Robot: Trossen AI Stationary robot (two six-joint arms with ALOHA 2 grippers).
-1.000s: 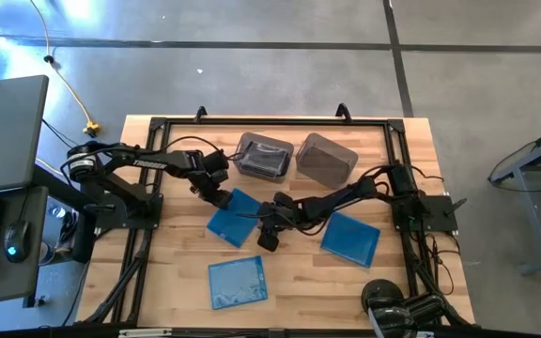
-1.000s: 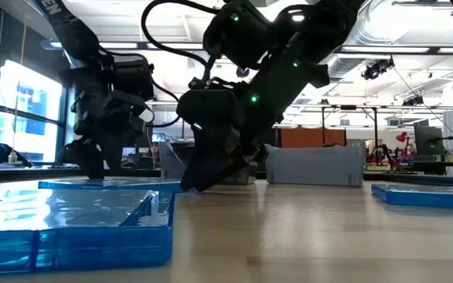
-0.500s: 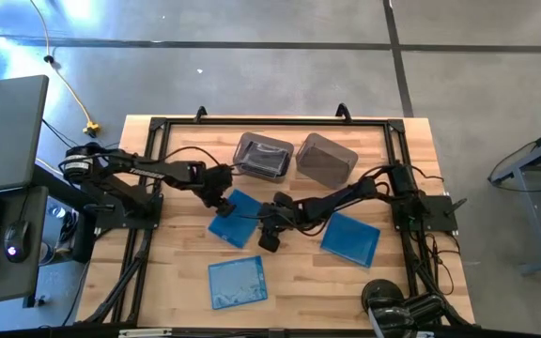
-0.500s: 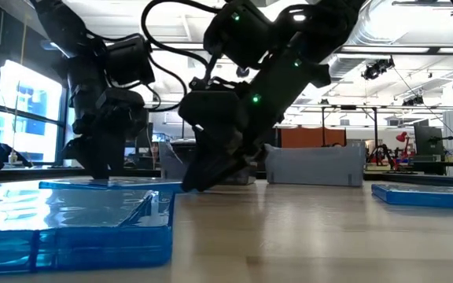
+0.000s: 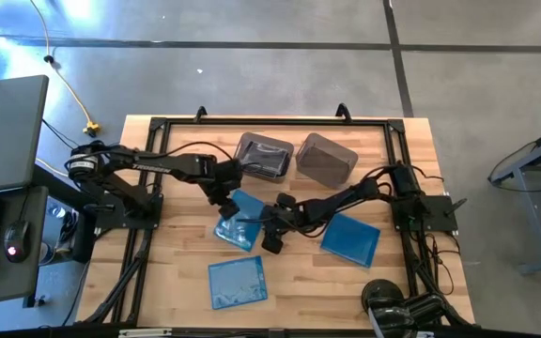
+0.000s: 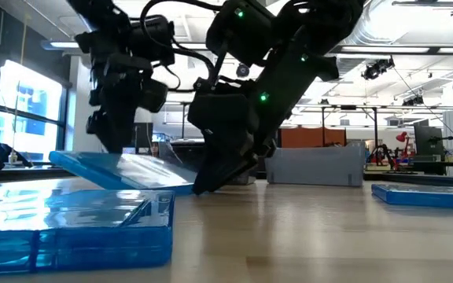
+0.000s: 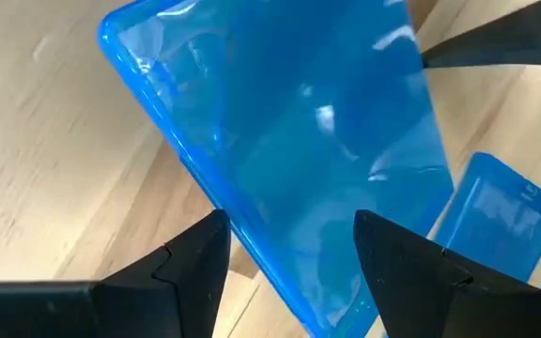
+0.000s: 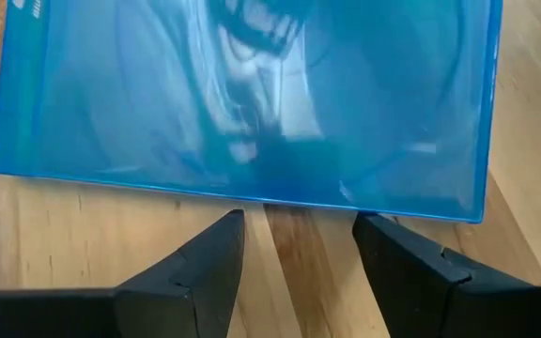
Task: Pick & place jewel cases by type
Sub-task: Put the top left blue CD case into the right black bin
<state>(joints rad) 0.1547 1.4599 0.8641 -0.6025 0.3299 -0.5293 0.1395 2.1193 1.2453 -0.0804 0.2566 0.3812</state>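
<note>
Bare concrete floor surrounds the wooden tabletop (image 5: 177, 291), where sorting looks about half done. Near the far edge, one grey bin (image 5: 263, 155) already holds dark cases; its neighbour (image 5: 325, 159) looks empty. Three blue cases remain out: one (image 5: 238, 282) by the near edge, one (image 5: 350, 238) toward the right side, and a central one (image 5: 239, 221) tilted up. The left gripper (image 5: 227, 203) straddles its edge with parted fingers; the right gripper (image 5: 269, 230), also spread, props its opposite edge.

no readable text, labels or numbers on the cases; markings illegible
</note>
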